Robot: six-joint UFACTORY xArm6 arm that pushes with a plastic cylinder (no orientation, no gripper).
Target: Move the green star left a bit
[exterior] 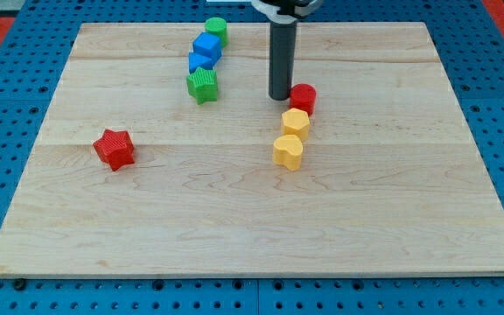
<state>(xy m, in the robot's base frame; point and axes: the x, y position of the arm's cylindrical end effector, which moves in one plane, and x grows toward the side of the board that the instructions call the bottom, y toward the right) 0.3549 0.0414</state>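
The green star (202, 85) sits on the wooden board (147, 227) at the upper middle, just below two blue blocks. My tip (280, 97) rests on the board to the star's right, about a fifth of the board's width away, and right beside the red cylinder (303, 97), on its left.
A blue block (201, 63) and a blue cube (207, 45) form a chain above the star, topped by a green cylinder (216, 29). Two yellow blocks (295, 122) (289, 150) lie below the red cylinder. A red star (115, 148) lies at the left.
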